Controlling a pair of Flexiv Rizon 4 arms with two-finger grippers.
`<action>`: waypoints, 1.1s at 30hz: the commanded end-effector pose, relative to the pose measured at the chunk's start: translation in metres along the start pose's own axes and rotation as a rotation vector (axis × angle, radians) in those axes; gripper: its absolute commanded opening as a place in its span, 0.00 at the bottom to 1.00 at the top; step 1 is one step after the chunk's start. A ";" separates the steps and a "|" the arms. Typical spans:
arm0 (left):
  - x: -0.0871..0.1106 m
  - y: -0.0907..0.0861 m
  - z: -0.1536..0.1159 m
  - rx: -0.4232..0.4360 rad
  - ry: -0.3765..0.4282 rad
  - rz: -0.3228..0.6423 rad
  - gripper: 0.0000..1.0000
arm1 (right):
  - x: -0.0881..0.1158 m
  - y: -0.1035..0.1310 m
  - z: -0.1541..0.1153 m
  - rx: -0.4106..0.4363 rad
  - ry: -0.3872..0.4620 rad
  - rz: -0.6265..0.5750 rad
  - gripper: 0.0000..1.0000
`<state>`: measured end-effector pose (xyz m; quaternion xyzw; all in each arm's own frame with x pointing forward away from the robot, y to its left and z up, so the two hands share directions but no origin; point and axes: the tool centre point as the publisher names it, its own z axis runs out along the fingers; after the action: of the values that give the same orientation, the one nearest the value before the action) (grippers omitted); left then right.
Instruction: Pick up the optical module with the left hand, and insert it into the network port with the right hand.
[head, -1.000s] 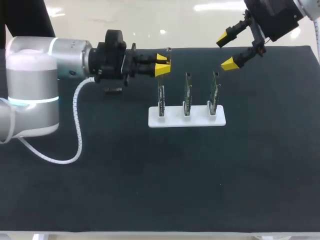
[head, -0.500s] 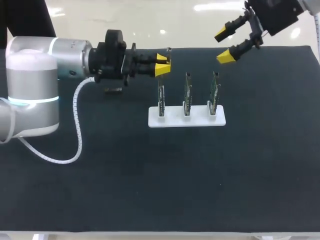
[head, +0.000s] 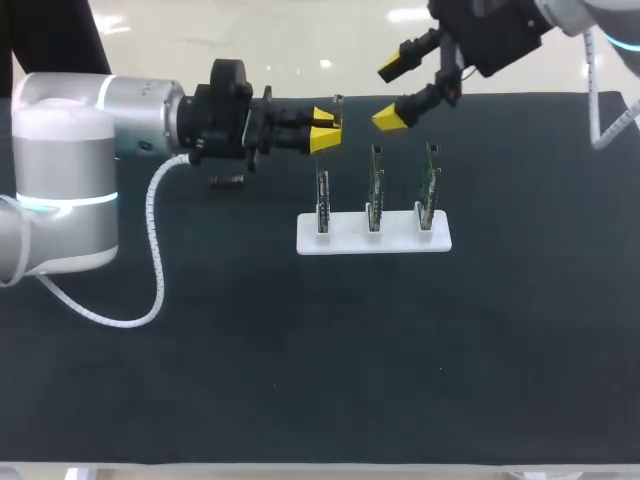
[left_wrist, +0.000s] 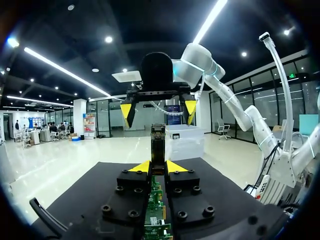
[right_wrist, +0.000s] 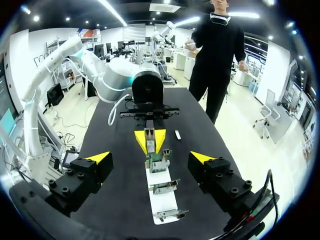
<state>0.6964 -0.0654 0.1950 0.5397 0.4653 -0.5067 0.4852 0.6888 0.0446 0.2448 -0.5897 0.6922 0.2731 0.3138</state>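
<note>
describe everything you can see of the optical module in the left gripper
The optical module is a slim, dark, metal-looking bar; its end looks silvery grey in the right wrist view. The left gripper is shut on it, with a yellow tip on each side, and the module sticks out straight ahead past them. It is held in the air over the leftmost circuit board of the white rack and does not seem to touch it. The open right gripper faces it, apart.
</note>
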 end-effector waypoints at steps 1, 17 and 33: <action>0.000 0.001 0.000 0.001 -0.001 0.001 0.00 | -0.010 -0.003 0.008 -0.004 0.010 0.003 1.00; 0.000 0.001 0.000 0.001 -0.001 0.001 0.00 | -0.023 -0.002 0.026 -0.002 0.034 -0.010 1.00; 0.000 0.001 0.000 0.001 -0.001 0.001 0.00 | -0.027 0.003 0.035 0.006 0.036 -0.010 0.95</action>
<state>0.6965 -0.0655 0.1951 0.5397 0.4654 -0.5067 0.4852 0.6925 0.0871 0.2433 -0.5978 0.6949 0.2600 0.3036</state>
